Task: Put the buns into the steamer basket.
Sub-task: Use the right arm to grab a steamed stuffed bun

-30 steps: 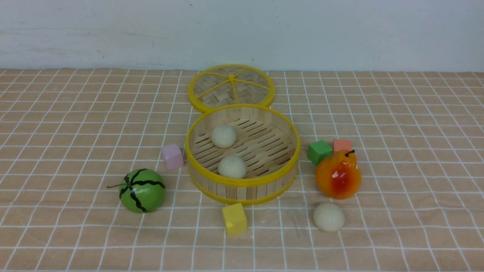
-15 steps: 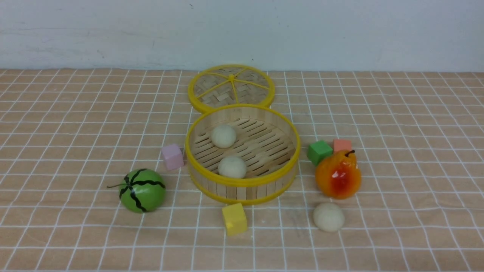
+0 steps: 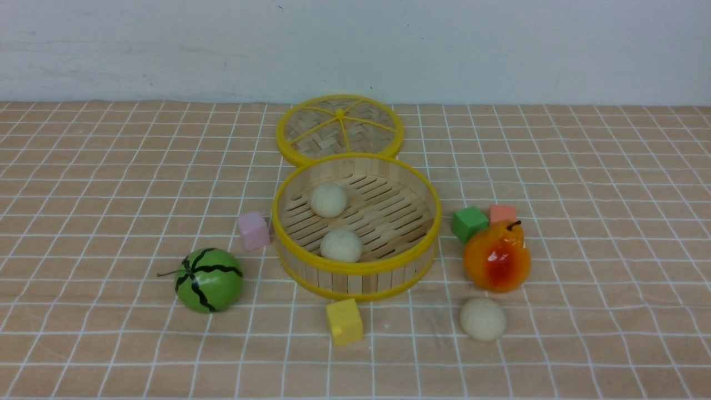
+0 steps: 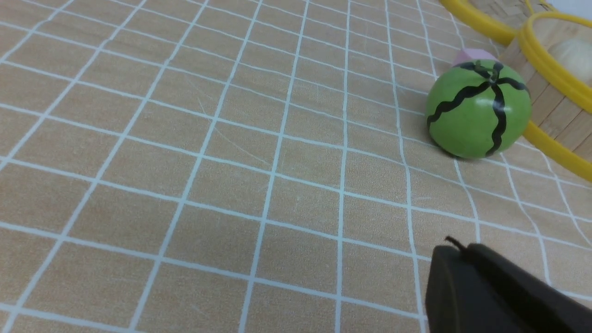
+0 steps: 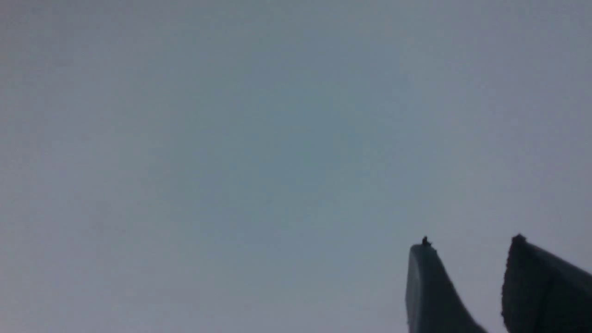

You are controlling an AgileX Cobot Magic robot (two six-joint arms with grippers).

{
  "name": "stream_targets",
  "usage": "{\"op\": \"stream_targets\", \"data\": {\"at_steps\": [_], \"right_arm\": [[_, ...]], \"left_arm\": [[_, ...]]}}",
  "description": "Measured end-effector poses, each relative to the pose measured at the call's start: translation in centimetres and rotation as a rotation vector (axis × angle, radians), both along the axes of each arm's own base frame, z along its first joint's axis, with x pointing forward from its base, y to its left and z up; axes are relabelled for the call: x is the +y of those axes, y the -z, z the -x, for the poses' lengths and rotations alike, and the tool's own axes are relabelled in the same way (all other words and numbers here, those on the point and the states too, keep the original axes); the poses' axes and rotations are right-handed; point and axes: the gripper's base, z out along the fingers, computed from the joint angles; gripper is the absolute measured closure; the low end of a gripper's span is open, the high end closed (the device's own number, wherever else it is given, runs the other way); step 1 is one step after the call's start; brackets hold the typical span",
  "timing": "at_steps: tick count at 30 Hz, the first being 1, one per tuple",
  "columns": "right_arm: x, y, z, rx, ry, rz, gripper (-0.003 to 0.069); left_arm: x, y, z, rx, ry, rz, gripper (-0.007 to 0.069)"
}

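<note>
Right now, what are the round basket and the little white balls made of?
The steamer basket looks like pale bamboo slats, with glossy yellow rims, maybe plastic. The buns look matte and cream, smooth without shine: perhaps foam or clay, I cannot tell which.

Cream buns, yellow-rimmed steamer basket, green black-striped melon, orange-red pear, white-gridded tan cloth

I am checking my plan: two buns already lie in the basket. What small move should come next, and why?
Probably bring the right gripper down toward the last bun, near the toy pear. That bun lies on the cloth on the robot's right, outside the steamer basket, and the right fingers are apart and empty, facing only blank grey.
</note>
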Motion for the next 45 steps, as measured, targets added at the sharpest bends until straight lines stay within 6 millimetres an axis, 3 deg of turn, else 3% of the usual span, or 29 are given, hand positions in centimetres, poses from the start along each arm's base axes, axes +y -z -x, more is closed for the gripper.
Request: {"op": "stream_targets", "data": {"at_steps": [5,9,12,13,15,16,19,23,26,29,33,40,45], "right_arm": [[-0.1,-7.2,0.8,0.036,-0.022,-0.05,0.0418],[0.0,-11.8,-1.4,0.205,-0.005,-0.016,0.0418],[0.0,-12.6,-4.4,0.401,0.004,-0.005,0.0418],[0.0,-12.8,-4.6,0.412,0.004,-0.006,0.0418],[0.1,-11.4,-8.1,0.67,-0.011,-0.032,0.0418],[0.2,-11.3,-8.3,0.687,-0.013,-0.035,0.0418],[0.4,-7.9,-12.2,0.999,-0.029,-0.059,0.0418],[0.6,-5.2,-15.2,1.172,-0.034,-0.068,0.0418],[1.1,-1.8,-18.7,1.341,-0.072,-0.109,0.0418],[2.1,0.3,-20.4,1.445,-0.139,-0.054,0.0418],[4.9,0.9,-22.2,1.514,-0.29,0.14,0.0418],[9.5,0.4,-25.4,1.578,-0.437,0.33,0.0415],[14.5,2.1,-26.7,1.652,-0.481,0.531,0.0412]], "left_arm": [[0.0,0.0,0.0,0.0,0.0,0.0,0.0616],[0.0,0.0,0.0,0.0,0.0,0.0,0.061],[0.0,0.0,0.0,0.0,0.0,0.0,0.0606],[0.0,0.0,0.0,0.0,0.0,0.0,0.0606],[0.0,0.0,0.0,0.0,0.0,0.0,0.0603],[0.0,0.0,0.0,0.0,0.0,0.0,0.0603],[0.0,0.0,0.0,0.0,0.0,0.0,0.0596],[0.0,0.0,0.0,0.0,0.0,0.0,0.0592],[0.0,0.0,0.0,0.0,0.0,0.0,0.0589],[0.0,0.0,0.0,0.0,0.0,0.0,0.0589],[0.0,0.0,0.0,0.0,0.0,0.0,0.0589],[0.0,0.0,0.0,0.0,0.0,0.0,0.0589],[0.0,0.0,0.0,0.0,0.0,0.0,0.0585]]}}
